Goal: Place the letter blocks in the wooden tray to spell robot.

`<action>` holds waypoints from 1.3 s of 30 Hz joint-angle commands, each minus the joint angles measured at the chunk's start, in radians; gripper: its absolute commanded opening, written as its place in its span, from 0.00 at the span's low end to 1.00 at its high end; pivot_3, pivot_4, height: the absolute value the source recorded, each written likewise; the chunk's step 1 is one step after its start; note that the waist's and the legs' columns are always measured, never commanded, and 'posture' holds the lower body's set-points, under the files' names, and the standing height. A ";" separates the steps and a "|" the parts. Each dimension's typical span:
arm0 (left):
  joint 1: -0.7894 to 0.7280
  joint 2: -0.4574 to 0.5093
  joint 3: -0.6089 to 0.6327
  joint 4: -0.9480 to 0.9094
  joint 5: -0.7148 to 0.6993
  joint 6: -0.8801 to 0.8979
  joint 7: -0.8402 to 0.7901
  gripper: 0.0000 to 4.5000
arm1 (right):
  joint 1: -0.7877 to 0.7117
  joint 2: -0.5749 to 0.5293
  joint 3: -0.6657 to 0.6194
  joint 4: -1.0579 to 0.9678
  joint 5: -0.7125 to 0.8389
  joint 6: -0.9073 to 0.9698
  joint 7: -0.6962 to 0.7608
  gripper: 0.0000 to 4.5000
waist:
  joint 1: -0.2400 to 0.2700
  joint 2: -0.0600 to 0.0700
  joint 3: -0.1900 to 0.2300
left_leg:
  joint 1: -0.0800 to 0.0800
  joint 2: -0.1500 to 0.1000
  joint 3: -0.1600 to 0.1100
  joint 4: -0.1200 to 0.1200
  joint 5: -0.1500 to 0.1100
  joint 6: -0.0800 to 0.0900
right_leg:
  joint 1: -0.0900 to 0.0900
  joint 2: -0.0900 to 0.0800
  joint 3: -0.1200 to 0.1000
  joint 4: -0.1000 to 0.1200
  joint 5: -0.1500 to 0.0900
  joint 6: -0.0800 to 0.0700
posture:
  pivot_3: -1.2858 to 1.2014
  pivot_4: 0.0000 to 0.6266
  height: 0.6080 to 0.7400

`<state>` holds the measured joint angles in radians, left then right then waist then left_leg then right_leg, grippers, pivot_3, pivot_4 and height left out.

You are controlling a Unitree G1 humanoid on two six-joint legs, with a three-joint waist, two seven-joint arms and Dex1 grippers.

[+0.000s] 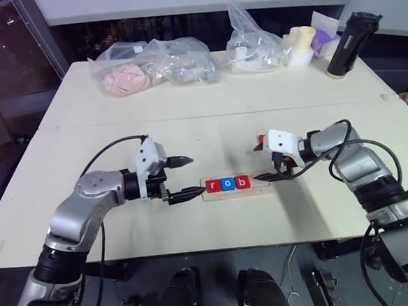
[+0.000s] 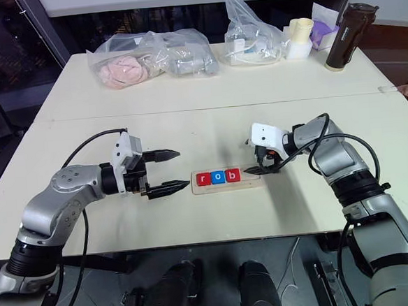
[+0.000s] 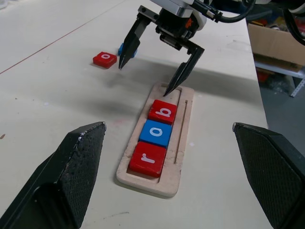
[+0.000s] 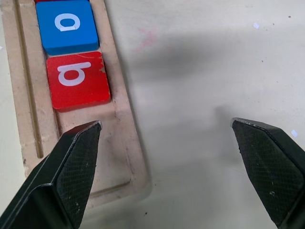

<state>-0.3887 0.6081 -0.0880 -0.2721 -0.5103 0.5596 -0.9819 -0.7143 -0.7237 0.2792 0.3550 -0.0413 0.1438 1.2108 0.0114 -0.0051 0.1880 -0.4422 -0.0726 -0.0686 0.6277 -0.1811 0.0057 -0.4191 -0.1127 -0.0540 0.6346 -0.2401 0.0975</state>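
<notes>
Now the wooden tray [image 1: 236, 186] lies on the counter [image 1: 208, 114] between both spread, empty end effectors: the left end effector [image 1: 183, 177] beside its r end, the right end effector [image 3: 155, 70] over its bare end. Three letter blocks [image 1: 226, 184] fill part of it; two more letter blocks lie beyond: a red o [image 3: 105, 59] and a blue one [image 3: 122, 49].

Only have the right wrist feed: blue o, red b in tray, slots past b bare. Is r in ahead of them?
Observer: Yes, the red r block sits at the wooden tray's left end, next to the blue o block.
Operator: Second o?
Observer: The red o block lies loose on the table, beyond the right gripper.
Operator: And t?
Observer: A blue block lies beside that red o, partly behind a finger; its letter is hidden.
</notes>
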 commanded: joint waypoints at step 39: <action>-0.010 -0.012 0.010 -0.011 -0.005 -0.018 0.007 1.00 | -0.131 0.118 -0.235 -0.024 0.002 0.304 -0.426 0.99 | -0.003 0.000 0.000 | 0.000 0.000 0.000 0.000 0.000 0.000 | -0.001 0.000 0.001 0.000 0.001 0.000 | 0.52 0.24 0.88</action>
<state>-0.3883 0.6010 -0.0894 -0.2721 -0.5102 0.5587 -0.9743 -0.8125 -0.6340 0.0828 0.3183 -0.0270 0.3857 0.8961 0.0086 -0.0050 0.1879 -0.4422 -0.0721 -0.0686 0.6272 -0.1810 0.0057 -0.4198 -0.1124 -0.0534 0.6348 -0.2394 0.0968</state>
